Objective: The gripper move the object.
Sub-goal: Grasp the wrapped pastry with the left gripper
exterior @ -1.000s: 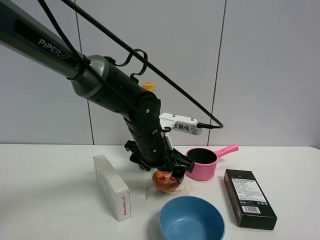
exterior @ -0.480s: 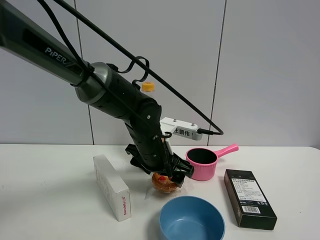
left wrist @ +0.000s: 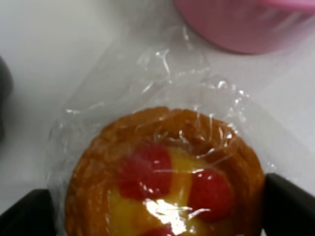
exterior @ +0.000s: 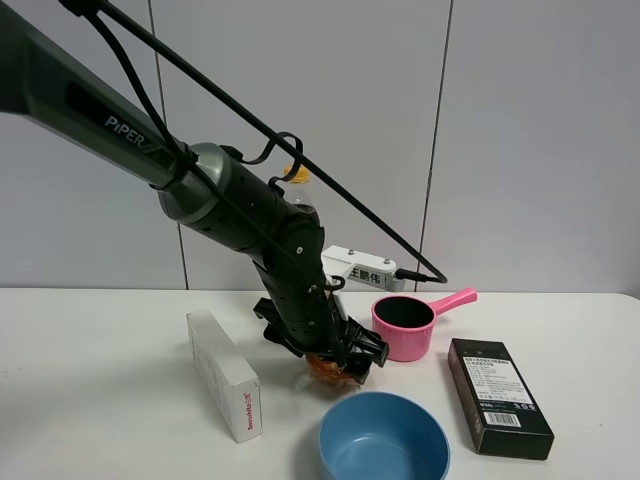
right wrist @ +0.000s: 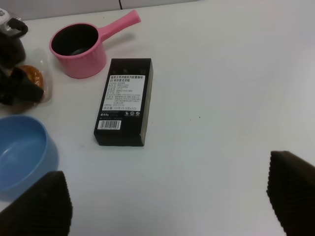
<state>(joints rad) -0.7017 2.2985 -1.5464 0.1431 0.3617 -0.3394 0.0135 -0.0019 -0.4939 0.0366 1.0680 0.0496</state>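
- Pastry [exterior: 325,371] in clear wrap, clamped between the two fingers of my left gripper [exterior: 340,362], low over the white table [exterior: 100,400].
- High view: my arm and claw cover most of it. Only a golden-brown edge shows under the fingers, and I cannot tell from here whether it touches the table.
- Left wrist view: the whole top is plain here, with a browned rim, a yellow centre, red spots and crinkled film. A black finger [left wrist: 24,214] presses the wrap on either side.
- Right wrist view: only a brown sliver of the pastry [right wrist: 30,74] shows, beside my left claw's dark fingers.
- The pastry is round, so it has no long axis. Its red-spotted face is turned up toward my wrist.
- Loose wrap runs out ahead of my left fingertips toward the pink saucepan [exterior: 405,327], which stands just beyond them.
- My right gripper [right wrist: 165,196] is spread wide with nothing between its fingers. The black box [right wrist: 123,101] lies ahead of the fingertips, and the blue bowl [right wrist: 19,152] sits off to the side nearer my left claw.
- The white box [exterior: 225,375] shows in the high view alone, on the other side of my left fingers from the saucepan.
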